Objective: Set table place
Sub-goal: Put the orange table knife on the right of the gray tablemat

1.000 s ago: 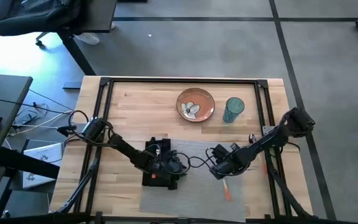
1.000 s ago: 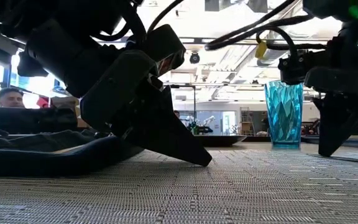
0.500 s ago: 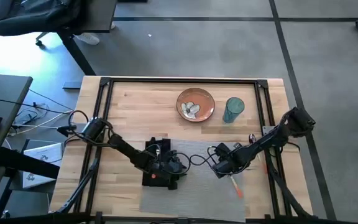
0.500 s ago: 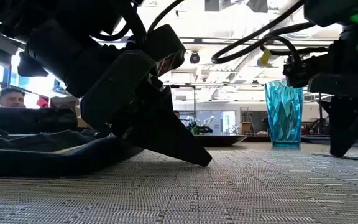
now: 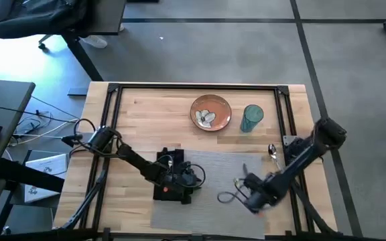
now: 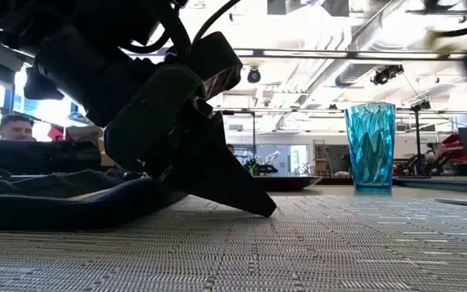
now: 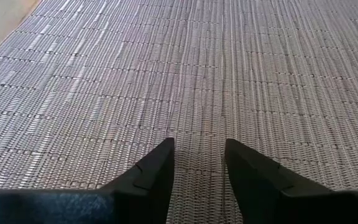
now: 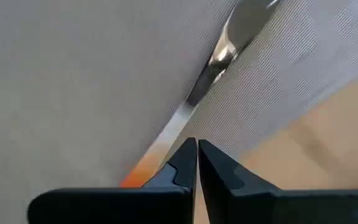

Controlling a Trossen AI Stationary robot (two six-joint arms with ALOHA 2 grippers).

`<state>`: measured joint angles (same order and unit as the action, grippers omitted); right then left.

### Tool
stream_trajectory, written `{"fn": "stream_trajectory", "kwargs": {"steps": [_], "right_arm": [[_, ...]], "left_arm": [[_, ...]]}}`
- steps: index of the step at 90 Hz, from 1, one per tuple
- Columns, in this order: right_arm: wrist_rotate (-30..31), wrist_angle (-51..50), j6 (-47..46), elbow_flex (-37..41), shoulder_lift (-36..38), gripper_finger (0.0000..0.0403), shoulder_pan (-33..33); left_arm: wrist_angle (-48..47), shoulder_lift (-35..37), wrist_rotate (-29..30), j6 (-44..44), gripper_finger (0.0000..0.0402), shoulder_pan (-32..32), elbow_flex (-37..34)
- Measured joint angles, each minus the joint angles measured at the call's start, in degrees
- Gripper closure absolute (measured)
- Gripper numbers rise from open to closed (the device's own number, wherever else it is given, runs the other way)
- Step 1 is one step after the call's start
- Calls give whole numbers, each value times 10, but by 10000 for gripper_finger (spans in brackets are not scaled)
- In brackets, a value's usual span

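A grey woven placemat (image 5: 213,194) lies on the table's near middle. A black napkin (image 5: 168,167) sits at the mat's left part. My left gripper (image 5: 183,181) is open on the mat beside the napkin (image 6: 55,203). My right gripper (image 5: 250,201) is shut low over the mat's right part, above an orange-handled utensil (image 8: 229,50) that lies on the mat. A spoon (image 5: 271,150) rests on the wood just right of the mat. The plate (image 5: 211,112) and a blue tumbler (image 5: 251,118) stand at the far side. My left gripper's open fingertips (image 7: 164,149) rest on the placemat's weave (image 7: 197,112), coming down at a slant; in the low view a fingertip (image 6: 262,209) meets the mat. My right gripper's shut fingertips (image 8: 188,152) stand over the utensil where its orange handle (image 8: 138,175) joins the metal; whether they touch it, I cannot tell.
Black frame rails (image 5: 200,87) run along the table's edges. The tumbler (image 6: 370,146) stands upright beyond the mat. A grey desk with cables (image 5: 5,120) is off the table's left side. A person (image 6: 10,126) shows in the room behind.
My right gripper has gone toward the table's near edge and a little right, leaving the low view. The orange-handled utensil's handle has swung toward the right on the mat.
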<state>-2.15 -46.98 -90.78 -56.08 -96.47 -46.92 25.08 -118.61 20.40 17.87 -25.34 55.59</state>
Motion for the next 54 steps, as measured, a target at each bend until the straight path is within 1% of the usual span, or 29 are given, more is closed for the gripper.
{"fn": "stream_trajectory", "kwargs": {"steps": [10,23,35,43,54], "right_arm": [[22,36,-48,1,0,403,-35],[28,36,-94,1,0,403,-54],[34,46,-94,1,-3,403,-58],[39,52,-90,0,-18,403,-57],[31,70,-73,0,-38,403,-56]], "left_arm": [[1,0,0,0,273,0,0],[1,0,0,0,273,0,0],[1,0,0,0,273,-1,0],[1,0,0,0,273,-1,0],[1,0,1,0,273,-1,0]]}}
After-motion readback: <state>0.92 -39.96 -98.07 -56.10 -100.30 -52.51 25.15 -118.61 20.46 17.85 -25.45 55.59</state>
